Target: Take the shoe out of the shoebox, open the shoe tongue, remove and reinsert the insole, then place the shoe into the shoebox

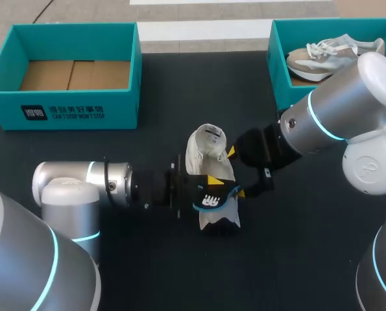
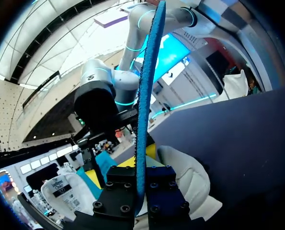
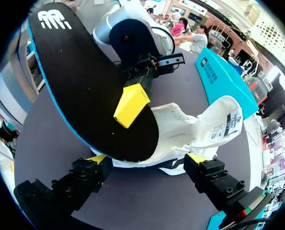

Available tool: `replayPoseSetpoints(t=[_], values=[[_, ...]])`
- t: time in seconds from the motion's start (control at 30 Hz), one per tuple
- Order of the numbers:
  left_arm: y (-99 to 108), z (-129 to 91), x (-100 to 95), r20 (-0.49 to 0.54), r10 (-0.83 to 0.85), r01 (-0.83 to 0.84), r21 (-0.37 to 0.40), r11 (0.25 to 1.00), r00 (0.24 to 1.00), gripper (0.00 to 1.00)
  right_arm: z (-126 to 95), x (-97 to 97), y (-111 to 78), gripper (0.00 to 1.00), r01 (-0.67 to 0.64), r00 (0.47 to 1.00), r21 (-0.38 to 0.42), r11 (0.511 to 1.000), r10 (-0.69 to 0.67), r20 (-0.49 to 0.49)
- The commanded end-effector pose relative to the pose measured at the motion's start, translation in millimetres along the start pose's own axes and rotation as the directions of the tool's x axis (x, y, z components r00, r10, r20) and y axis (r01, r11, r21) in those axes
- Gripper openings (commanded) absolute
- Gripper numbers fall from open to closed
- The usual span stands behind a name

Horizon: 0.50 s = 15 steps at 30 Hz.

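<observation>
- Left gripper [image 2: 141,188] is clenched on the insole [image 3: 85,86], a thin, flat black sole with a blue foam edge, held on edge above the middle of the dark matte table [image 1: 296,259] and touching the shoe
- Right gripper [image 3: 147,160] grasps the white shoe [image 3: 195,124], one yellow tip pressed against each side; the shoe is soft padded fabric and its labelled tongue is folded open
- Far left is a teal cardboard shoebox [image 1: 69,107] with its brown floor showing
- Far right, a second teal box [image 1: 280,58] holds a beige laced shoe [image 1: 329,55]
</observation>
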<state>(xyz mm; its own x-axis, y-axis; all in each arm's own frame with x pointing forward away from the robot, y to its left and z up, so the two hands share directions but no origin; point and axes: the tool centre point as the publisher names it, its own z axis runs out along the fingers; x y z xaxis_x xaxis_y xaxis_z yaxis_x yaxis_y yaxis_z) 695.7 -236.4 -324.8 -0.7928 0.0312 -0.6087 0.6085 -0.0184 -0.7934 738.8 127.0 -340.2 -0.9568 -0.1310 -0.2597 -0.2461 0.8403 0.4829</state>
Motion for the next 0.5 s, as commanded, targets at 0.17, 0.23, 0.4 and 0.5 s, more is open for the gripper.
replayPoseSetpoints(t=[0.17, 0.23, 0.4, 0.5], values=[[22.3, 6.7, 0.7, -0.006, 0.003, -0.003, -0.004, 1.0, 1.0, 0.0, 1.1, 0.9, 1.0, 1.0, 0.0, 1.0, 0.003, 1.0, 0.0, 0.002], [26.7, 6.2, 2.3, -0.008, 0.005, -0.005, -0.014, 1.0, 1.0, 0.0, 1.1, 0.9, 1.0, 1.0, 0.0, 1.0, 0.003, 1.0, 0.0, 0.002], [24.8, 1.8, 3.1, -0.001, -0.006, 0.006, -0.021, 1.0, 1.0, 0.0, 1.1, 0.9, 1.0, 1.0, 0.0, 1.0, 0.003, 1.0, 0.0, 0.002], [19.6, -0.2, -0.7, 0.014, -0.001, 0.002, -0.018, 1.0, 1.0, 0.06, 1.1, 0.9, 1.0, 1.0, 0.0, 1.0, 0.003, 1.0, 0.0, 0.002]])
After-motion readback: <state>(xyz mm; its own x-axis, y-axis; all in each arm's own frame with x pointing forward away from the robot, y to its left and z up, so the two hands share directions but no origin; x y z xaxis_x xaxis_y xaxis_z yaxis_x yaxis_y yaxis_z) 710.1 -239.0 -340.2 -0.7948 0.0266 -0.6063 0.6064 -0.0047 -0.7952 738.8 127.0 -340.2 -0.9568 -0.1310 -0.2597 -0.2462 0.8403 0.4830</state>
